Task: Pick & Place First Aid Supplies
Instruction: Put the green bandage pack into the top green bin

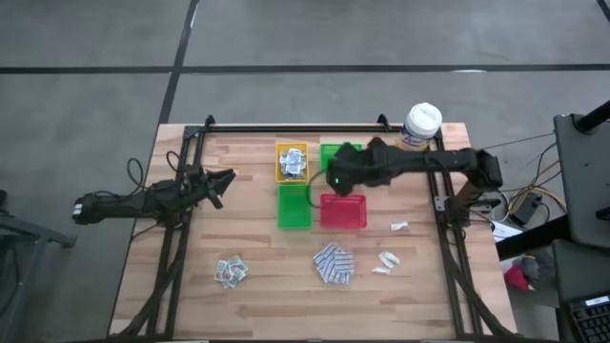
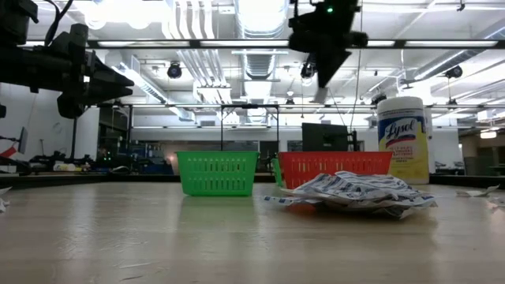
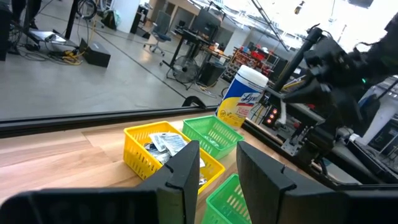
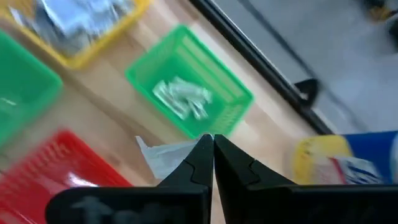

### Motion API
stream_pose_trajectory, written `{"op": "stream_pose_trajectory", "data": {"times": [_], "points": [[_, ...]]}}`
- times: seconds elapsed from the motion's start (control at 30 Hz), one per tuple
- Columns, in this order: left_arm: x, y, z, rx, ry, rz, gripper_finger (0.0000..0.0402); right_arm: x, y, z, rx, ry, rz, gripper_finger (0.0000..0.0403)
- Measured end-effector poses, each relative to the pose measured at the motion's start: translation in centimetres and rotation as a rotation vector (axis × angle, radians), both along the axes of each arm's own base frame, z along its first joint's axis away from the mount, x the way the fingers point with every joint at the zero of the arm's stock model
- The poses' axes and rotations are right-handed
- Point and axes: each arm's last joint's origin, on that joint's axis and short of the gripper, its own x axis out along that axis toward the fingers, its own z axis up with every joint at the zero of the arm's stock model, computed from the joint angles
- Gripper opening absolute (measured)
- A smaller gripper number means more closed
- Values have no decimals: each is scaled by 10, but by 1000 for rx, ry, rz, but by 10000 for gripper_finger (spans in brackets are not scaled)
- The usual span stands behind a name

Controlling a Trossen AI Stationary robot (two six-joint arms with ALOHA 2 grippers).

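Right wrist view: right gripper pinched shut on white sachet, hanging above gap between rear green tray and red tray.

Judged step: carry to destination tray, which one unclear; centre over it before release, low drop so light packet doesn't drift.

Left gripper waits at table's left, half open, empty.

Blue-patterned pile, loose packets remain on table. Canister near arm's path; yellow tray already holds sachets.
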Motion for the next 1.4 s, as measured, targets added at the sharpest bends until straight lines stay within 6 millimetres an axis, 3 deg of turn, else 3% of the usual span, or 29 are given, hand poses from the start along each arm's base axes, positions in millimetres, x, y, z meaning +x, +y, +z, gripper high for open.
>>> {"op": "stream_pose_trajectory", "data": {"times": [0.27,0.63,1.1,1.4], "points": [[0,0,0,0,0,0,108,7,-44,5,215,-242,-182,8],[0,0,0,0,0,0,108,0,-88,1,316,-391,-455,8],[0,0,0,0,-1,0,108,24,-125,-61,358,-265,-492,8],[0,0,0,0,-2,0,108,29,-144,-91,434,-215,-525,8]]}}
